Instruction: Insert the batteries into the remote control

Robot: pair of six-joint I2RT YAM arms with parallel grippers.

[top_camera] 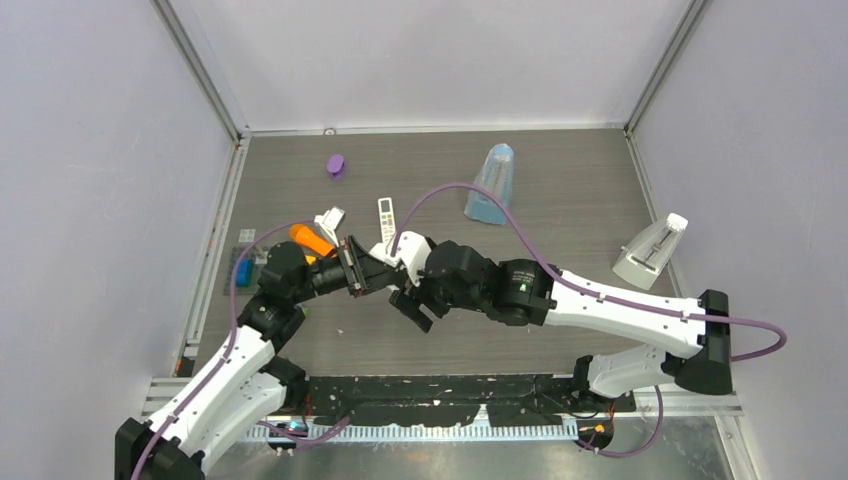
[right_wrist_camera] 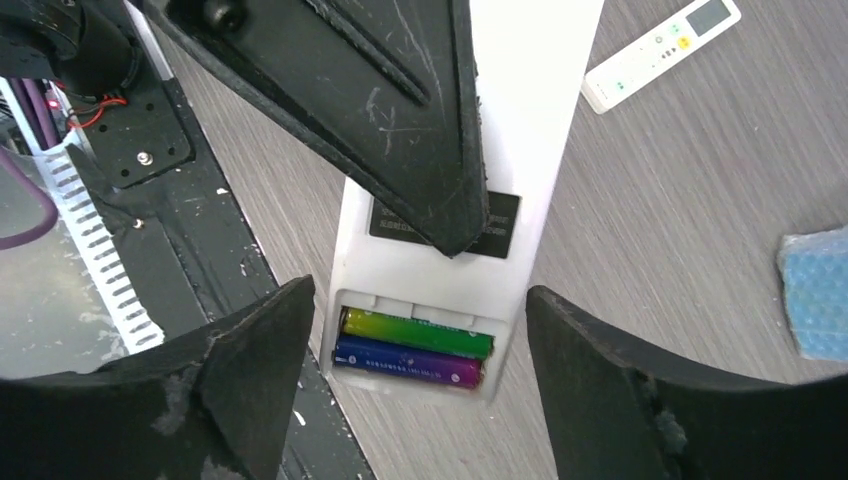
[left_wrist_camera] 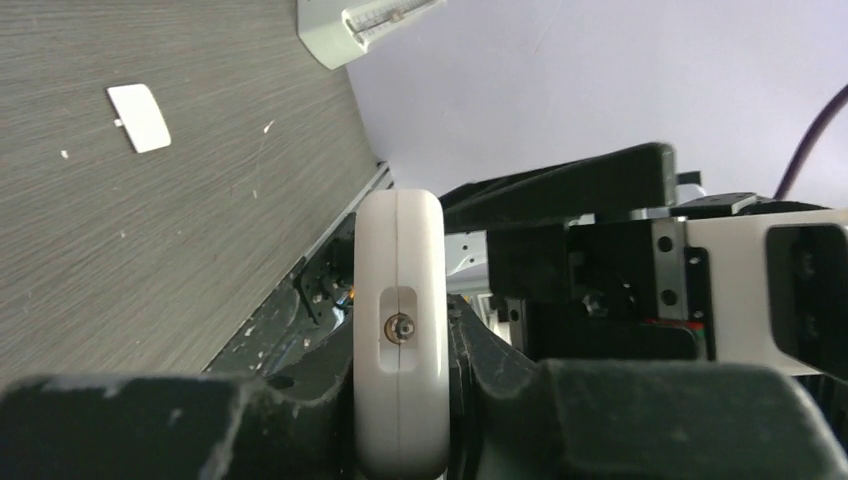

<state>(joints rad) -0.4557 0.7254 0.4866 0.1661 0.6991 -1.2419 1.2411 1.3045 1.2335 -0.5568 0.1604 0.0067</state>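
From above, a white remote control [top_camera: 392, 255] is held off the grey wood-grain table [top_camera: 560, 200] near its middle, pinched by the left gripper [top_camera: 362, 268]. The right gripper [top_camera: 410, 297] is seen just beside it, toward the near edge. A second remote [top_camera: 386, 215] lies flat further toward the far edge.

In the left wrist view, the remote control is seen end-on as a smooth, rounded white plastic slab, clamped between matte black fingers [left_wrist_camera: 150, 420]. A small flat white cover [left_wrist_camera: 140, 118] lies apart on the table.

In the right wrist view, the back of the remote control is shown with its compartment [right_wrist_camera: 400, 384] open at the lower end. Two batteries [right_wrist_camera: 418, 333] are seated in it side by side, glossy thin cylinders, one green fading to yellow, the other purple. The right gripper's scuffed black fingers [right_wrist_camera: 250, 370] are spread wide on either side of the compartment, and nothing is gripped by them. Blue bubble wrap [right_wrist_camera: 815, 290] is seen at the right.
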